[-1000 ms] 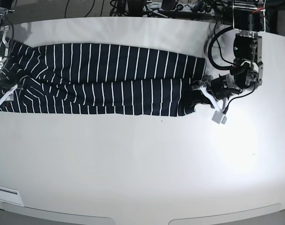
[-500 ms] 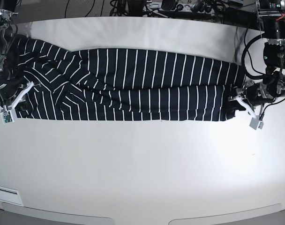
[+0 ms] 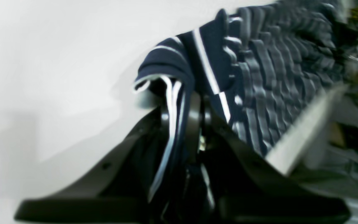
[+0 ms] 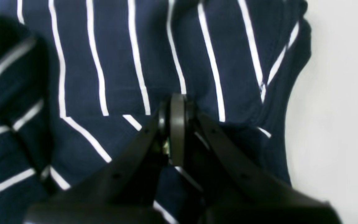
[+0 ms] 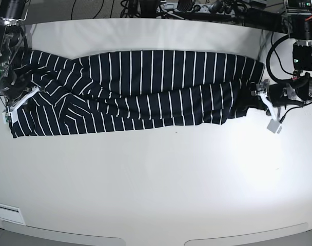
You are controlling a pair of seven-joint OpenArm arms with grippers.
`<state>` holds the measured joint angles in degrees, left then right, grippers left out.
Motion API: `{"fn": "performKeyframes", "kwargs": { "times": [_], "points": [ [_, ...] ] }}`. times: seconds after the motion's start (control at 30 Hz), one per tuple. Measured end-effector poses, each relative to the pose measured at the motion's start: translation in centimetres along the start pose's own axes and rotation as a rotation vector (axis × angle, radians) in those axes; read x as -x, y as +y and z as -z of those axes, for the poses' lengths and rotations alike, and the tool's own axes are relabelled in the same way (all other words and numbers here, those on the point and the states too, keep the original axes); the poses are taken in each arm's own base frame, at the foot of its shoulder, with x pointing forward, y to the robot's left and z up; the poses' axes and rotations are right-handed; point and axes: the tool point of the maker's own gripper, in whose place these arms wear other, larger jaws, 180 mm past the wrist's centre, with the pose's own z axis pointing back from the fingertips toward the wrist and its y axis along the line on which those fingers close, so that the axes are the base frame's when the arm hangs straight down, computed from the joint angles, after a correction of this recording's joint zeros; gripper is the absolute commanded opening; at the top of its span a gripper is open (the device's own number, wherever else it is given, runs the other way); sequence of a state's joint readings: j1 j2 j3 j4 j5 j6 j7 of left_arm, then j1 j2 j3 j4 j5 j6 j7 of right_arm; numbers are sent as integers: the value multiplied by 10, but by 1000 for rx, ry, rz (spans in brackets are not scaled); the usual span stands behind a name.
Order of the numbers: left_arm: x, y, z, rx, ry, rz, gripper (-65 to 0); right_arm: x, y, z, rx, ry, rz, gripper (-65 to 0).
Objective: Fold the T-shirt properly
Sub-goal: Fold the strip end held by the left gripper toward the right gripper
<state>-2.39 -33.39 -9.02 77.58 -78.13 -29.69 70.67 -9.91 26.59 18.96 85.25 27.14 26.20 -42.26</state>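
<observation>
Shirt [image 5: 140,87] fabric is lying stretched in a long band across the white table [image 5: 156,179], running from 9 to 3 o'clock. Right gripper [image 4: 174,124] is pinching its 9 o'clock end, jaws pressed together on cloth. Left gripper [image 3: 182,124] is clamping a bunched fold at the 3 o'clock end.

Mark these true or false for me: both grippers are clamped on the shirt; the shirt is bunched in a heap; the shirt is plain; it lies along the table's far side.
1. Both the left gripper and right gripper are shut on the shirt. True.
2. The shirt is bunched in a heap. False: it is stretched long between the arms.
3. The shirt is plain. False: dark with thin white stripes.
4. It lies along the far side of the table. True.
</observation>
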Motion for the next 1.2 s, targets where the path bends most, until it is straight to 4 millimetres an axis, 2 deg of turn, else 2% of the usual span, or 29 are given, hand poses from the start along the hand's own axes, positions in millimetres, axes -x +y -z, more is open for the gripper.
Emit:
{"fn": "performKeyframes", "kwargs": {
  "times": [0.07, 0.2, 0.3, 0.43, 0.6, 0.7, 0.87, 0.97, 1.2],
  "points": [
    [-4, -17, -1, 94, -22, 16, -650, 2, 2, 2, -29, -5, 21, -650],
    [-1, -20, 2, 104, -5, 46, -650, 3, 4, 3, -32, 5, 28, -650],
    [-4, -34, 12, 138, -20, 54, -650, 3, 5, 2, -40, 4, 41, -650],
    [-11, -75, 33, 238, -69, 95, -650, 3, 11, 4, -58, 0, 56, -650],
    [-21, -124, 48, 352, -136, 182, -650, 1, 25, 8, -95, -15, 72, -650],
    [-22, -143, 57, 411, -175, 221, -650, 0, 28, 8, -107, -19, 74, -650],
    [-19, -159, 70, 454, -195, 234, -650, 0, 28, 8, -109, -20, 76, -650],
    [-15, -159, 85, 415, -181, 253, -650, 0, 28, 8, -111, -17, 78, -650],
    [-18, -151, 115, 271, -209, 288, -650, 2, 32, 8, -128, -10, 62, -650]
  ]
}}
